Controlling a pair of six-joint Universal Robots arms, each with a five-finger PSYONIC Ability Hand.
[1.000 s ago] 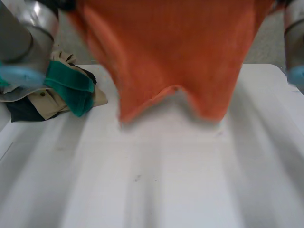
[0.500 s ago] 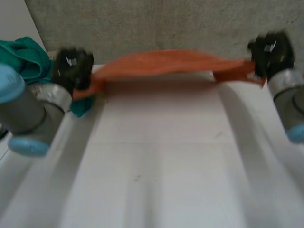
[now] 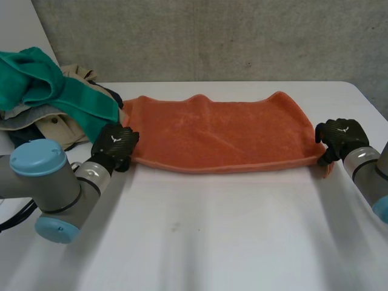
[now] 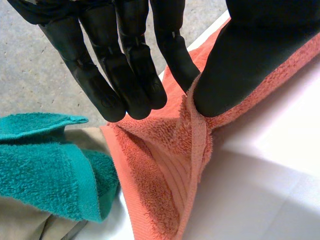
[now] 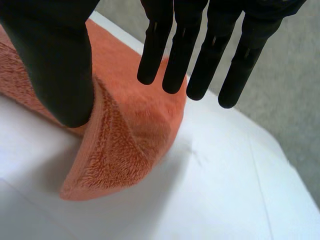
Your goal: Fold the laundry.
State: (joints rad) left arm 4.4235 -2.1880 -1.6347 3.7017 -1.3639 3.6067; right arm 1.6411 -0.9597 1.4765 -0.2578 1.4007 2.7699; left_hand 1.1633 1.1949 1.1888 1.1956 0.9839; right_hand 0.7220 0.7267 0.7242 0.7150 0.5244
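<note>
Head view: orange terry towel is lying flat on the white table, spread wide across the far half, long edges running 9 to 3 o'clock. Left hand is sitting on the towel's 8 o'clock corner, right hand on its 4 o'clock corner. A laundry pile is sitting at 10 o'clock on the table, with a teal terry towel draped over a beige garment; the teal towel is hanging just beside the orange towel's left end.

Left wrist view: left hand is pinching a raised fold of the orange towel between the thumb and straight fingers. The teal towel is lying beside that corner, touching it.

Right wrist view: right hand is resting its thumb against a tented ridge of the orange towel. Its fingers are staying straight and apart from the thumb, not clamping anything. The corner below the ridge is lying on the table.
</note>
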